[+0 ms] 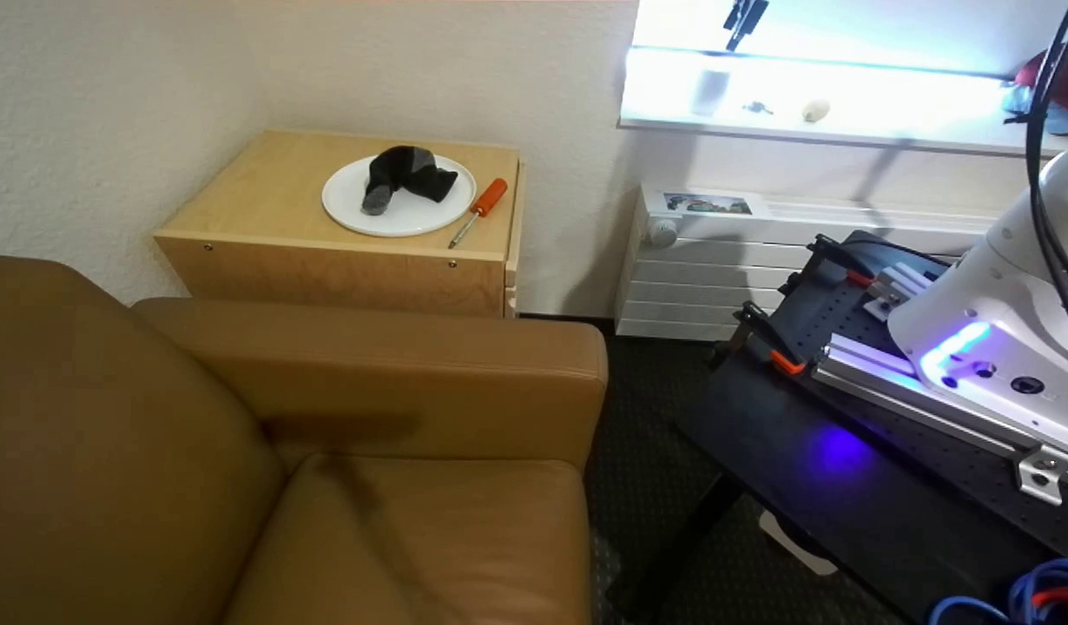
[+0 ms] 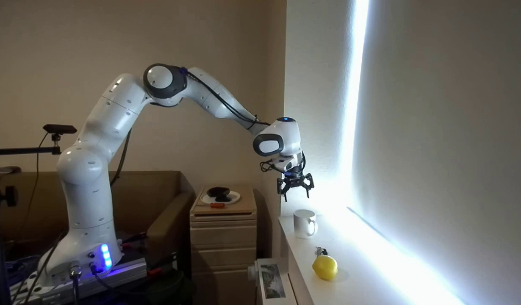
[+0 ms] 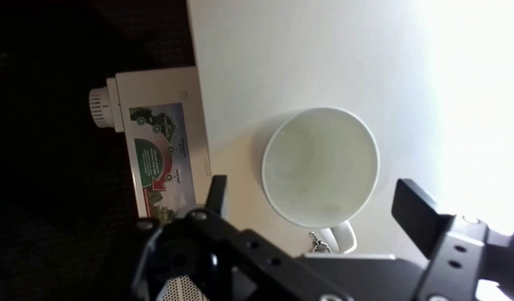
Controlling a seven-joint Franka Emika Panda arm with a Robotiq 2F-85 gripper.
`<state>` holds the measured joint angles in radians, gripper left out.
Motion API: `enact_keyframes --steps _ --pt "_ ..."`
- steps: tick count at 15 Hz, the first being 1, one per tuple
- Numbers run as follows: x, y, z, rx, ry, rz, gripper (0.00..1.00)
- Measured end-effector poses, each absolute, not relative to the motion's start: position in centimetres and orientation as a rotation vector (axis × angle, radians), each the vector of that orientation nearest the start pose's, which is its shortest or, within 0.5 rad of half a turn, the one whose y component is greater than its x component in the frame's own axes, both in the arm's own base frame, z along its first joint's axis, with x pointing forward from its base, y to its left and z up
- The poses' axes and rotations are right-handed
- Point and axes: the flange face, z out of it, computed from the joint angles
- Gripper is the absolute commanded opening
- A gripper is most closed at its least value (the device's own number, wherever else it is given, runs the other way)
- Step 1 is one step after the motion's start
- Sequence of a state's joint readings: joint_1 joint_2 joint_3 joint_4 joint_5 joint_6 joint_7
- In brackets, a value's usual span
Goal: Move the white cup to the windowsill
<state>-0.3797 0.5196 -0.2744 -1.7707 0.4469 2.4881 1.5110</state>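
Note:
The white cup, a mug with a handle, stands upright on the windowsill. It shows in both exterior views (image 1: 710,91) (image 2: 302,224) and from above in the wrist view (image 3: 321,167). The windowsill (image 1: 881,104) is a bright white ledge, also in an exterior view (image 2: 358,271) and the wrist view (image 3: 282,62). My gripper (image 2: 297,197) is open and empty, pointing down above the cup and apart from it. In the wrist view the gripper (image 3: 311,186) has its fingers spread wider than the cup's rim, and the cup's inside looks empty.
Keys (image 2: 321,251) and a yellow lemon (image 2: 325,267) lie on the sill near the cup's handle side. A radiator (image 1: 699,260) stands below the sill's edge. A wooden side table (image 1: 265,191) bears a white plate (image 1: 395,224) with a black object and an orange screwdriver (image 1: 491,198).

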Motion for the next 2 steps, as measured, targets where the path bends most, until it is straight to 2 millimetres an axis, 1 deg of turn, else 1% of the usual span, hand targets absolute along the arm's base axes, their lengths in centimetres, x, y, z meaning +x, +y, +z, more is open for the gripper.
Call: enact_keyframes --steps 2 --pt "52.9 -39.4 33.6 -1.055 2.591 -0.196 1.00"
